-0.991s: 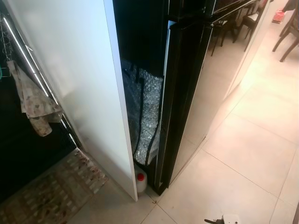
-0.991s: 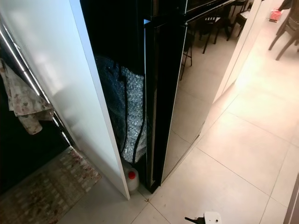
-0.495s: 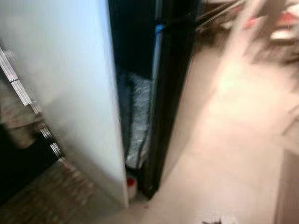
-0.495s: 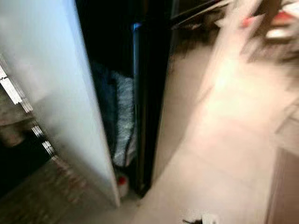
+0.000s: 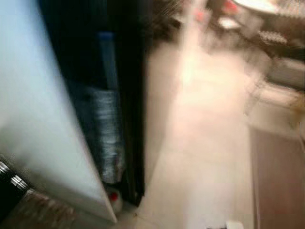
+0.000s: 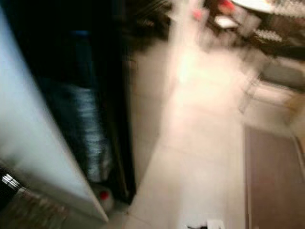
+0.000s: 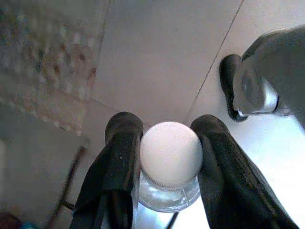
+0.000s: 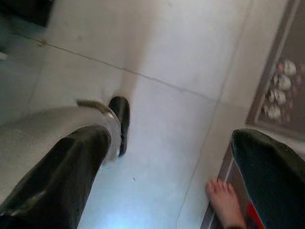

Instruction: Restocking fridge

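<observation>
Pale floor tiles [image 5: 205,157] are seen across the head views, badly blurred, which suggests the robot is turning or walking. At 9 o'clock stands a white panel [image 5: 33,124]; beside it, toward 10 o'clock, a tall black fridge [image 5: 136,95] is made out, with a dark gap between them holding a silvery crinkled bag [image 5: 107,138]. A small jug with a red cap [image 5: 113,196] sits on the floor at the foot of that gap, near 7 o'clock. Chairs and furniture at 1 o'clock are too smeared to describe.

The left gripper [image 7: 169,157] is pinching a bottle [image 7: 170,191] just under its cap [image 7: 170,152], one black finger on each side. Held by the neck and hanging over the tiles, it is judged to be carried toward the fridge for restocking. The bottle looks clear, with a white ribbed round cap; its contents cannot be told.

The right gripper [image 8: 176,181] is spread wide with nothing between its fingers, presumably kept free for the fridge door. A person's bare foot [image 8: 224,202] is seen on the floor beyond it, next to a patterned mat [image 8: 279,81].
</observation>
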Motion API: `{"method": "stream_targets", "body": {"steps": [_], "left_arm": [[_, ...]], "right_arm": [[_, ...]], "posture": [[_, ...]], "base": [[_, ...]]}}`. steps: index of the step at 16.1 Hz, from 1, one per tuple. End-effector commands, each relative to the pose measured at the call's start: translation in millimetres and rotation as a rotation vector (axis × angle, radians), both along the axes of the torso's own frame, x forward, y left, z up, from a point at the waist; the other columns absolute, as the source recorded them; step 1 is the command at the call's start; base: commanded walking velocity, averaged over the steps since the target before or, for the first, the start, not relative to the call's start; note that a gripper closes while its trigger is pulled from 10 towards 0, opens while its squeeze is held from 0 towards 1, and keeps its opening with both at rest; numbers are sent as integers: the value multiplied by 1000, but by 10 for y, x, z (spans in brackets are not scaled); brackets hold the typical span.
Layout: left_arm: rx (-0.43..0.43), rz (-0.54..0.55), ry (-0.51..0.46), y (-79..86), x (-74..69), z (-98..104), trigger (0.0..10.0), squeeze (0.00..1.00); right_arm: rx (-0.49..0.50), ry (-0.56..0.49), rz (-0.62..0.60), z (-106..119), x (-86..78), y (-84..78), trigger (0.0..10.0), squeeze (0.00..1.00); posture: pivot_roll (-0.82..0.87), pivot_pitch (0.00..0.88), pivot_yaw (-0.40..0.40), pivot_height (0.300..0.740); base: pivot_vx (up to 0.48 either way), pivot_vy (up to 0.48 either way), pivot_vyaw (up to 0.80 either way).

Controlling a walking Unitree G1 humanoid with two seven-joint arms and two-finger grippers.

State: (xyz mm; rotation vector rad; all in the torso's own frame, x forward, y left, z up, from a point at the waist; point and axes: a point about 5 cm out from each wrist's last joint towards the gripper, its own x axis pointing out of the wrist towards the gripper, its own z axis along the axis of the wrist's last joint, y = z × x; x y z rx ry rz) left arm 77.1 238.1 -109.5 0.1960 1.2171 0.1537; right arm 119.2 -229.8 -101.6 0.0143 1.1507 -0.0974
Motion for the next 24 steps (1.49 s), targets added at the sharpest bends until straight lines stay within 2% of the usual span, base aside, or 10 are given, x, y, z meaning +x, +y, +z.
{"method": "stream_targets", "body": {"steps": [1, 7, 13, 24], "left_arm": [[-6, 4, -1, -15, -5, -4, 10000, 0], [-14, 4, -1, -18, -12, -6, 10000, 0], [-26, 32, -19, 0, 7, 3, 10000, 0], [-42, 58, -21, 9, 30, 8, 10000, 0]], "right_arm": [[0, -3, 2, 6, 21, -1, 10000, 0], [7, -6, -20, 2, 10, 5, 10000, 0], [22, -38, -54, 13, 46, 12, 10000, 0], [12, -65, -105, 30, 86, -4, 10000, 0]], "posture": [[-10, 0, 13, 740], [-20, 0, 17, 740], [-7, 0, 15, 740], [-14, 0, 7, 740]], "base": [[0, 0, -619], [0, 0, -583], [0, 0, 0], [0, 356, 0]]}}
